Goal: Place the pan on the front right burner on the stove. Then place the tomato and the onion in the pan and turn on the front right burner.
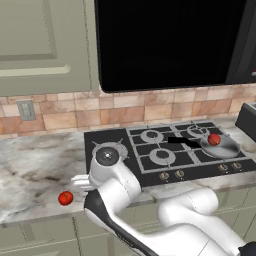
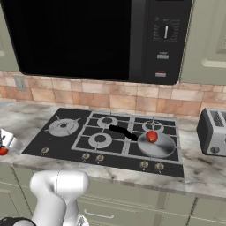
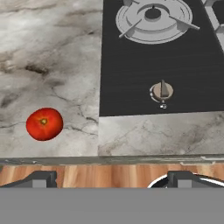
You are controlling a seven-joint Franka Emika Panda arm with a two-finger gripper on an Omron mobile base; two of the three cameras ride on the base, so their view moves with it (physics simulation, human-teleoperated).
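Pan sitting on the stove with one red ball in it; a red tomato lying on the counter under the open, empty gripper.

The pan [image 2: 156,145] is resting on the front right burner [image 1: 223,149] of the stove [image 2: 66,143], its black handle pointing back and left over the grates; a red ball [image 2: 152,136] is lying inside it near the back rim; the red tomato [image 3: 44,124] is sitting on the marble counter [image 3: 48,52] just left of the stove's edge, near the counter's front lip, touching nothing else; the gripper [image 3: 112,178] is hovering above that front lip with its jaws spread wide, the tomato lying ahead of the left fingertip rather than between the two; a silver knob [image 3: 162,92] is showing on the black glass below the large star-shaped burner [image 3: 153,16]; a grey toaster [image 2: 212,131] is standing on the counter to the stove's right.
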